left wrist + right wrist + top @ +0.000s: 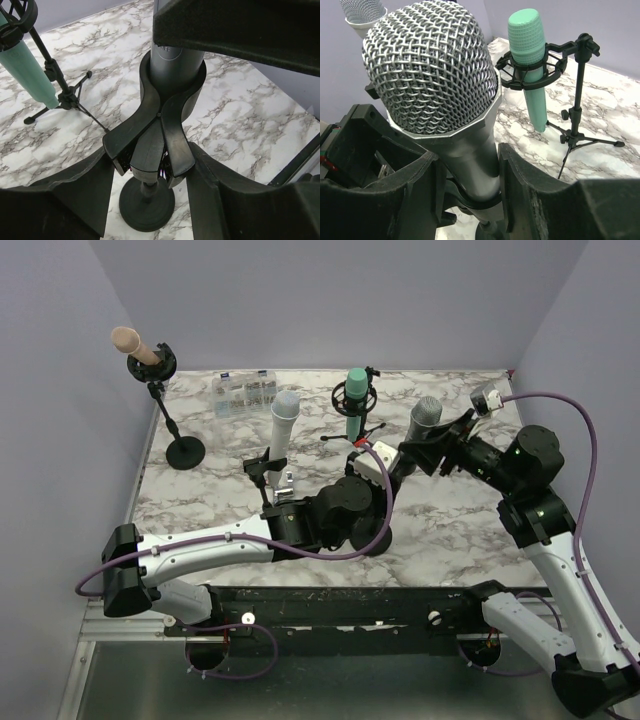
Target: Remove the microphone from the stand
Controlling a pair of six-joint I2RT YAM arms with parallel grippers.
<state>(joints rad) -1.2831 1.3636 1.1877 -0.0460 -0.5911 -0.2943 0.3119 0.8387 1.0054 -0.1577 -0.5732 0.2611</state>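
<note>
While your right gripper (pixel 466 152) pinches its two fingers onto the body of the microphone (pixel 432 70), you have it squarely between those jaws, the mesh head rising just above them. The lower body sits in the forked clip of the stand (pixel 155 130), directly ahead of your left gripper (pixel 150 157), whose jaws press on the clip's neck from both sides. The stand's round base lies just below them. Past your right jaws stands a green microphone (pixel 530 65) in a shock mount on a tripod. Everything rests on a white marble-patterned table (pixel 450 530), closed in by pale lilac walls (pixel 350 300)
</note>
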